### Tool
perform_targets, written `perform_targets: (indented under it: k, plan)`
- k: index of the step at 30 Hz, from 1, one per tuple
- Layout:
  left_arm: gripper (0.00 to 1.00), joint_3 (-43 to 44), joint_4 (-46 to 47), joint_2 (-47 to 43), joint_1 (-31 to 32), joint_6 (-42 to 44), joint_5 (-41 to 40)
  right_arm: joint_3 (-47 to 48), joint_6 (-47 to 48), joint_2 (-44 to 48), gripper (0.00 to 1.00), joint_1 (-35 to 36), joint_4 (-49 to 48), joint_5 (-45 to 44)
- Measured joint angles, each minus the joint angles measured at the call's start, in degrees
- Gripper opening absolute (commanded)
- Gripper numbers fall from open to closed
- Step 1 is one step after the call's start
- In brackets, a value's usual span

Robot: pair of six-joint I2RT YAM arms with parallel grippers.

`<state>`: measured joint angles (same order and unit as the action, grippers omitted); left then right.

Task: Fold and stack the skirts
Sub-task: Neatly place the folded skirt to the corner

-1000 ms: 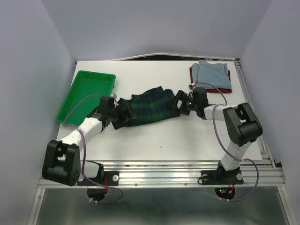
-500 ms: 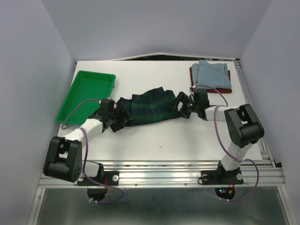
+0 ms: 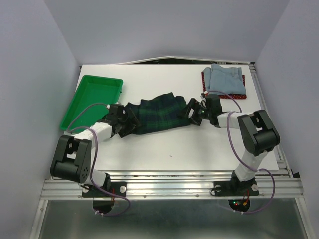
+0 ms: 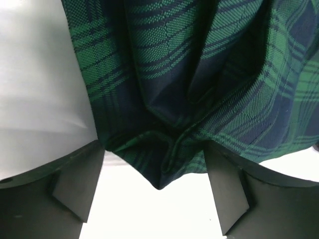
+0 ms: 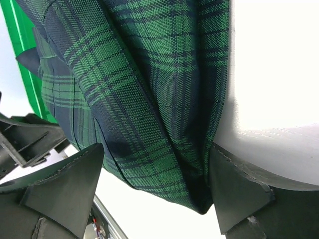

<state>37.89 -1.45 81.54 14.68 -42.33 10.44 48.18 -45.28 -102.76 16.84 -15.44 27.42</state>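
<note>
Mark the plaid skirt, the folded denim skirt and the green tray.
plaid skirt (image 3: 159,113): top external view, middle of the cloth.
denim skirt (image 3: 225,79): top external view, centre of its top face.
green tray (image 3: 92,99): top external view, bare floor.

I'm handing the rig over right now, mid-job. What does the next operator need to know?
Left pincer: open, fingers either side of the left end of the plaid skirt.
Right pincer: open, straddling its right end.
Done: the denim skirt lies folded on the red dotted skirt at the far right corner.
Left: the plaid skirt lies bunched mid-table, not yet folded. Grip it, fold it, and stack it on the denim.
</note>
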Motion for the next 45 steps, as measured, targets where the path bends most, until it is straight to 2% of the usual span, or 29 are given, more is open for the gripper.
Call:
perform_targets:
  k: [1,3,4,8,11,12,13,15,19,24,27,32,35,36,39,41,42,43,45]
  plan:
    - [0.75,0.0,0.7,0.4,0.0,0.1,0.2,0.0,0.0,0.0,0.83,0.0,0.0,0.0]
    - [0.7,0.0,1.7,0.9,0.0,0.1,0.5,0.0,0.0,-0.1,0.82,0.0,0.0,0.0]
    - [0.61,0.0,2.3,1.3,0.0,0.1,0.5,0.0,0.0,-0.2,0.82,0.0,0.0,0.0]
    - [0.42,0.0,4.7,3.7,-0.2,0.2,1.6,0.0,0.6,-0.5,0.82,0.0,-0.5,0.0]
    - [0.17,0.0,5.8,4.9,-0.3,0.4,2.2,0.0,1.5,-0.9,0.9,0.0,-1.9,-0.4]
    - [0.12,0.1,6.2,5.5,-0.4,0.7,2.4,0.0,1.6,-1.2,0.93,0.0,-3.0,-0.6]
    - [0.1,0.4,6.4,6.1,-0.5,1.1,2.9,0.1,2.1,-1.5,0.98,0.1,-4.3,-1.0]
    - [0.06,1.4,6.4,7.1,-0.5,1.6,3.3,0.7,2.6,-2.5,1.0,0.2,-6.6,-1.6]
    - [0.05,3.5,6.6,9.2,-0.5,2.6,3.6,3.0,3.9,-4.5,1.0,0.5,-8.7,-4.6]
    - [0.04,3.9,6.6,9.4,-0.5,3.5,3.5,5.4,6.3,-4.9,0.98,0.8,-6.4,-9.6]
    - [0.01,3.9,6.7,9.4,-0.5,3.8,3.5,6.1,7.1,-5.2,0.89,0.8,-5.4,-9.5]
    - [0.0,4.8,6.1,9.6,-0.4,4.9,2.9,8.1,6.8,-6.9,0.83,0.8,-4.8,-8.3]
    - [0.0,6.6,5.8,10.9,0.2,5.6,2.3,8.7,6.9,-7.3,0.6,0.8,-3.7,-8.2]
    - [0.0,7.4,5.8,11.6,0.5,5.8,1.9,8.5,7.2,-7.3,0.46,0.8,-3.6,-8.2]
    - [0.0,9.2,5.8,13.0,2.1,6.5,1.0,8.3,8.4,-7.4,0.3,0.9,-2.0,-9.6]
    - [0.0,10.8,5.7,13.6,4.3,7.6,-0.5,8.4,10.0,-7.7,0.09,1.0,-1.0,-10.2]
    - [0.0,11.2,5.7,13.8,4.9,7.8,-0.7,8.4,10.1,-7.7,0.09,1.0,-1.0,-10.4]
    - [0.0,11.9,5.4,14.1,5.6,8.1,-1.4,8.5,10.8,-7.7,0.01,1.1,-0.9,-10.8]
    - [0.0,13.3,5.2,15.0,6.6,8.8,-2.3,9.0,12.1,-7.7,0.01,1.1,-0.5,-11.5]
